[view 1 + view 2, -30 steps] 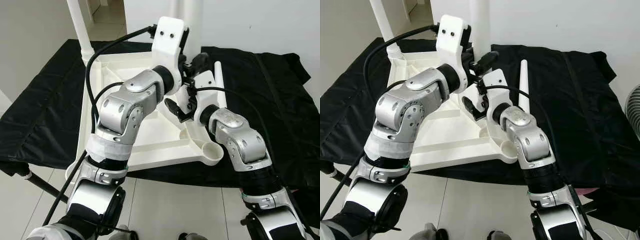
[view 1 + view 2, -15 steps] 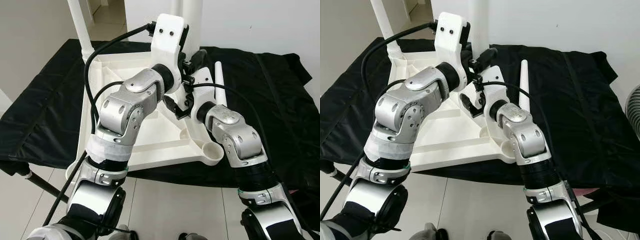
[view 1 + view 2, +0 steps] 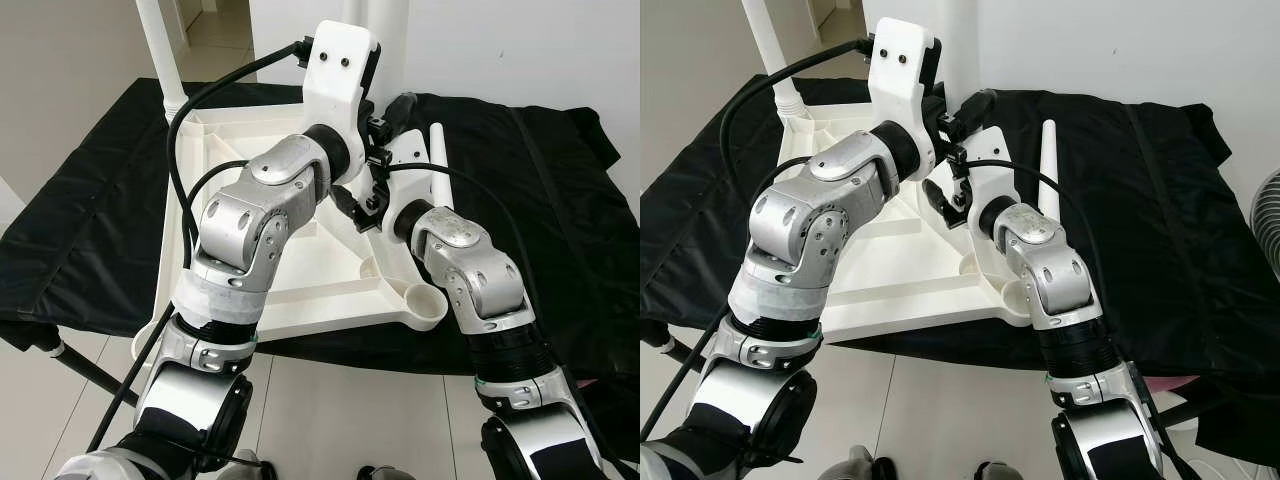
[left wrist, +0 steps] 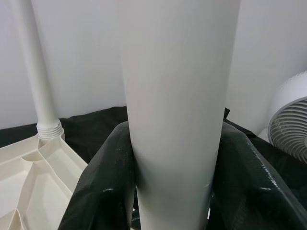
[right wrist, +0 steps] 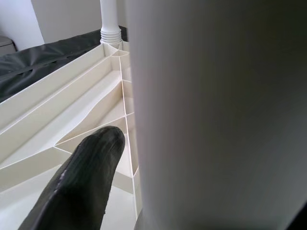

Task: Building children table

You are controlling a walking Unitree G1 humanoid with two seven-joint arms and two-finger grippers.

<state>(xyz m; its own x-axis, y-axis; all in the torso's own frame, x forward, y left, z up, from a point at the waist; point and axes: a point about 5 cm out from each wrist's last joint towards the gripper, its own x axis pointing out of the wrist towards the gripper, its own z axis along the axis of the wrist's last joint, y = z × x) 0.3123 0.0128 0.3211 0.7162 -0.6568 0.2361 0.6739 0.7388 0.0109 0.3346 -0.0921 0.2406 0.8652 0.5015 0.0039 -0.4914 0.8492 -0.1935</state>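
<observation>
Left eye view: at the far left a white table leg (image 3: 158,50) stands upright, screwed into the far left corner of the white tabletop (image 3: 215,150), which lies upside down with its ribbed underside up on a black cloth (image 3: 90,210) spread over a raised table. The near left corner socket (image 3: 140,345) of the tabletop hangs over the cloth's edge above the pale tiled floor (image 3: 330,410). The left arm reaches forward over the tabletop, and the left gripper (image 4: 175,191) is clenched around a second upright table leg (image 3: 385,40) at the far right corner; in the left wrist view both black fingers (image 4: 103,187) press against the sides of this thick white tube, with the first leg and a round white fan (image 4: 290,120) in the background. Just beside it, the right gripper (image 3: 362,205) is at the same upright leg, lower down; the right wrist view shows one black finger (image 5: 81,182) close beside the tube above the ribs, but I cannot tell whether it is clamped or released. To the right of the arms a third table leg (image 3: 438,165) lies loose on the cloth, along the tabletop's right edge. The near right corner socket (image 3: 425,300) is open, beside the right forearm.
</observation>
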